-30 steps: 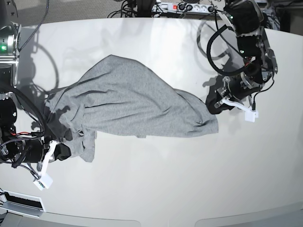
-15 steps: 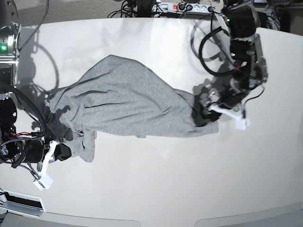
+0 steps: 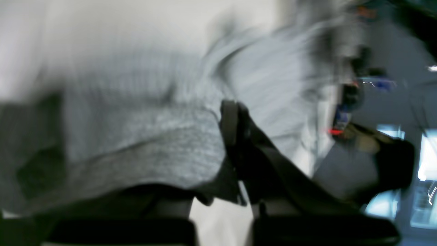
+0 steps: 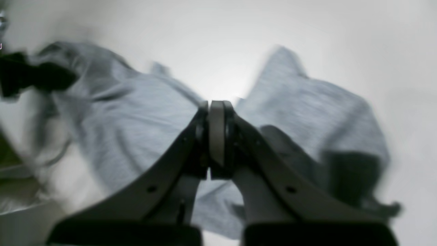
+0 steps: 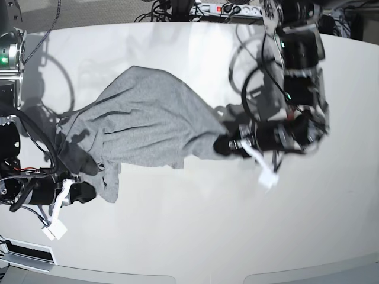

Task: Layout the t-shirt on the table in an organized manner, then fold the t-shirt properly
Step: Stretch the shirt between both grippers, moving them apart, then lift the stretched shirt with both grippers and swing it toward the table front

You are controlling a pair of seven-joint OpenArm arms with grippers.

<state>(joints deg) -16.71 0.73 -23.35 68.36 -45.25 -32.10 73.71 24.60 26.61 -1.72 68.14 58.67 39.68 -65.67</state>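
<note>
The heather-grey t-shirt (image 5: 142, 118) lies crumpled on the off-white table (image 5: 207, 231), left of centre, with no lettering showing. My left gripper (image 5: 222, 145) is shut on the shirt's right end, which is bunched and drawn in over the cloth. The left wrist view is blurred; grey cloth (image 3: 136, 143) presses against a black finger (image 3: 239, 136). My right gripper (image 5: 92, 191) sits at the shirt's lower-left corner. In the right wrist view its fingers (image 4: 216, 106) are shut together, with cloth (image 4: 136, 112) lying spread below the tips.
A power strip (image 5: 231, 9) and tangled cables run along the table's back edge. A white tag (image 5: 267, 177) hangs from the left arm and another white tag (image 5: 53, 228) from the right. A base unit with a green light (image 5: 6, 59) stands far left.
The left gripper moved left onto the shirt's right end, closed on it and dragged it further left, shortening the spread cloth. The right gripper shifted slightly right.
</note>
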